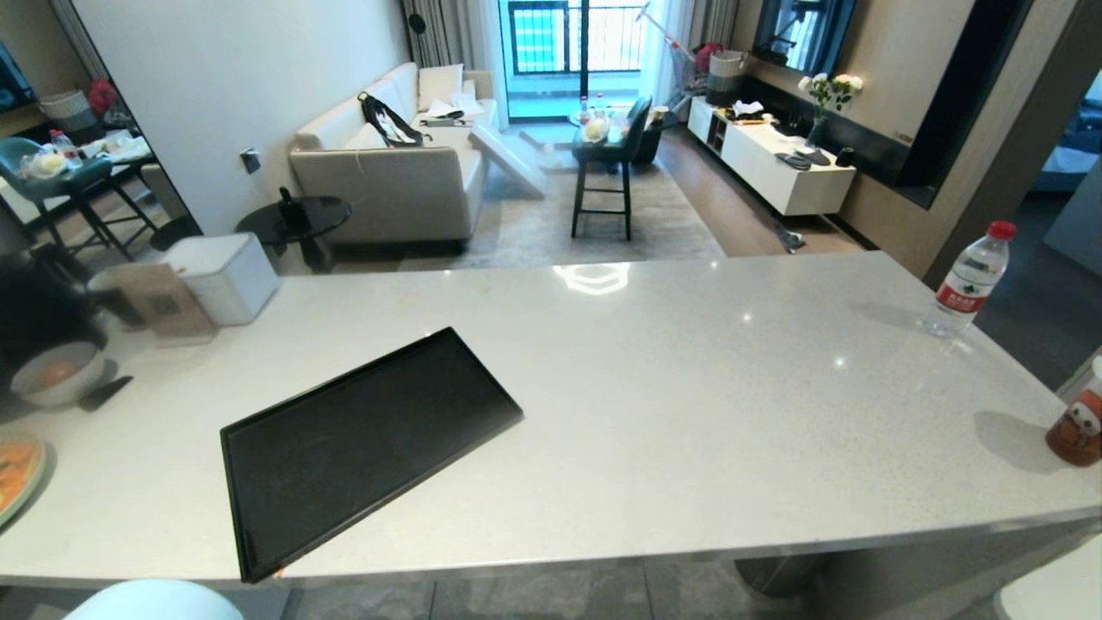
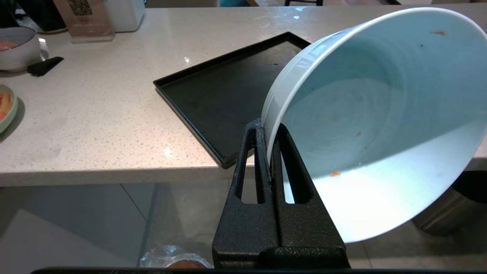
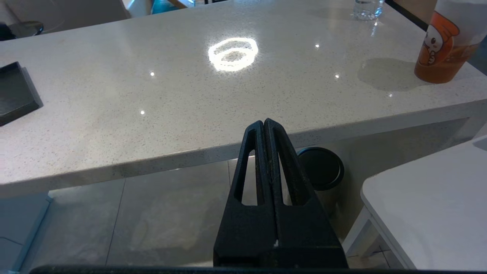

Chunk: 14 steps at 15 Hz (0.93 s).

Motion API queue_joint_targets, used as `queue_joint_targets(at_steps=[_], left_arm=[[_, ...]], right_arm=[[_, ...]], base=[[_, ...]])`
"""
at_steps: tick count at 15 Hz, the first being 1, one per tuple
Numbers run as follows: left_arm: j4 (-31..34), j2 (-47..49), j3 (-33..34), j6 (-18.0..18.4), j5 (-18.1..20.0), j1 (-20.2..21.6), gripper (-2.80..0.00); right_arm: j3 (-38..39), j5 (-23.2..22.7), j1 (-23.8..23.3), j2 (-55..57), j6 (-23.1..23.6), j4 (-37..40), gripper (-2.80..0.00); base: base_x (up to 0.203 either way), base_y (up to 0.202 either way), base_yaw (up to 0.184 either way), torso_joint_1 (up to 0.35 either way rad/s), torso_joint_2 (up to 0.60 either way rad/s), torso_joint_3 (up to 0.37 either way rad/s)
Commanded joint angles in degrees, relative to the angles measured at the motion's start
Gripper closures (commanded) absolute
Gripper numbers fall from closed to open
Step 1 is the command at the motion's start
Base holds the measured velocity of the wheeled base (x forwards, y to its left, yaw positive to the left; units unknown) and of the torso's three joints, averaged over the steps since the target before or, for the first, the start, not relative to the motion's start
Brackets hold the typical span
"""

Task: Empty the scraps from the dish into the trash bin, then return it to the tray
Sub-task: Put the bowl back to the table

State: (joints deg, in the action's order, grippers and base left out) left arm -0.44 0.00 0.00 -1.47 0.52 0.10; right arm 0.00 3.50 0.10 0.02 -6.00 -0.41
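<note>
My left gripper (image 2: 266,129) is shut on the rim of the dish (image 2: 380,125), a pale blue-white bowl held tilted on its side off the counter's front edge. Only a few tiny orange specks of scraps (image 2: 335,173) cling inside it. The dish also shows as a pale curve (image 1: 155,601) at the foot of the head view. The black tray (image 1: 362,448) lies bare on the counter, just beyond the dish (image 2: 228,87). The trash bin's crinkly liner (image 2: 173,260) peeks in on the floor below my left gripper. My right gripper (image 3: 263,122) is shut on nothing, just above and in front of the counter edge.
A greyish-white bowl with orange food (image 1: 58,372) and a green plate (image 1: 17,474) sit at the counter's left. A water bottle (image 1: 968,280) and an orange cup (image 1: 1080,422) stand at its right. A brushed-steel cylinder with a black top (image 3: 321,169) stands under the counter beside a white stool (image 3: 430,201).
</note>
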Motion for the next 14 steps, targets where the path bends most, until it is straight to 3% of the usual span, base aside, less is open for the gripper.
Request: queue_joint_targets(at_steps=[1,14], left_arm=[[0.0,0.1,0.0,0.0,0.0,0.0,0.0],[0.3,0.1,-0.1,0.1,0.0,0.0,0.0]], right_arm=[[0.0,0.0,0.0,0.0,0.0,0.0,0.0],[0.0,0.0,0.0,0.0,-0.1,0.0,0.0]], base=[[0.0,0.0,0.0,0.0,0.0,0.0],[0.0,0.0,0.0,0.0,0.0,0.0]])
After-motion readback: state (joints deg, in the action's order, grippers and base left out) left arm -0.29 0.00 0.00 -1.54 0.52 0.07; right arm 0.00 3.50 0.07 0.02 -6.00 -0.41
